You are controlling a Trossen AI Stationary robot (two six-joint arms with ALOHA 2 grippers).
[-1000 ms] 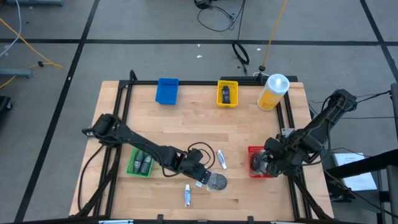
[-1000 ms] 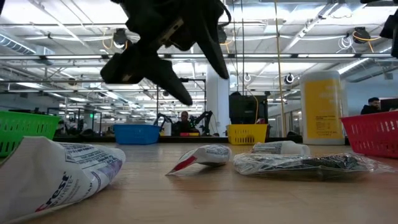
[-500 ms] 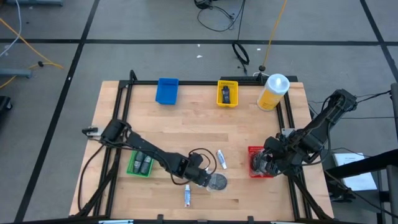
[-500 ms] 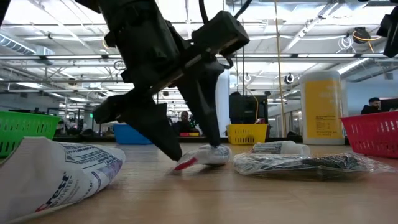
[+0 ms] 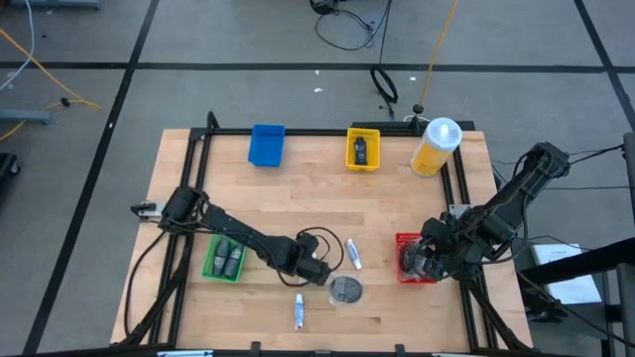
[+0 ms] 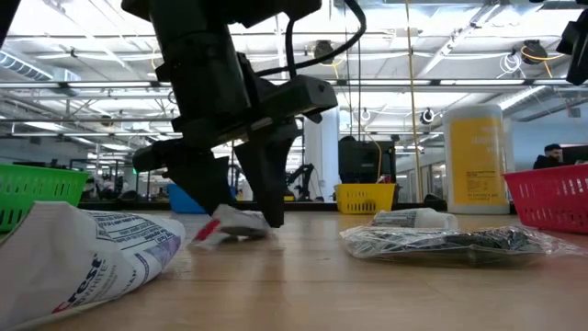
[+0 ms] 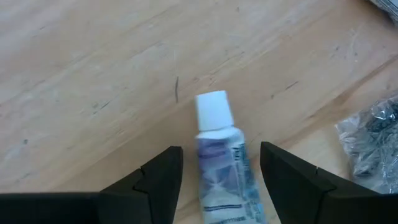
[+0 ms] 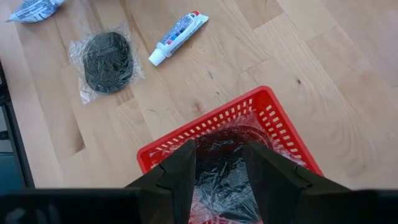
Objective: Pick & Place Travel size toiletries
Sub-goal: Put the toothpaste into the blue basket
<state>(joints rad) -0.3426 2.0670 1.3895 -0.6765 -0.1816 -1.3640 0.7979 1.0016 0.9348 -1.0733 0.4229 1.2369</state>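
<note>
My left gripper [image 5: 316, 273] is open and down at the table, its fingers astride a small white tube [image 7: 221, 168] with a white cap and blue marks; the same tube lies flat on the wood in the low view [image 6: 230, 227]. Another white tube [image 5: 352, 253], a dark disc in clear wrap [image 5: 344, 289] and a third tube [image 5: 298, 312] lie nearby. My right gripper [image 8: 219, 149] is open, over the red tray [image 8: 205, 121], with wrapped dark discs [image 8: 224, 177] below it. My left gripper comes at the tube from above, with the tube lying lengthwise between the fingers. The wrist view shows a gap on each side. In the low view one finger [image 6: 269, 207] stands right against the tube's end [image 6: 262, 225]; whether it touches, I cannot tell.
A green tray [image 5: 223, 260] with dark bottles sits left of the left gripper. A blue tray [image 5: 266, 144], a yellow tray [image 5: 362, 149] with a dark item and the big yellow bottle [image 5: 435, 146] stand along the far edge. Bare wood lies mid-table.
The left gripper has come down from above the table onto the tube, then moved toward the table's left. The tube has slid along the wood toward the left with it.
</note>
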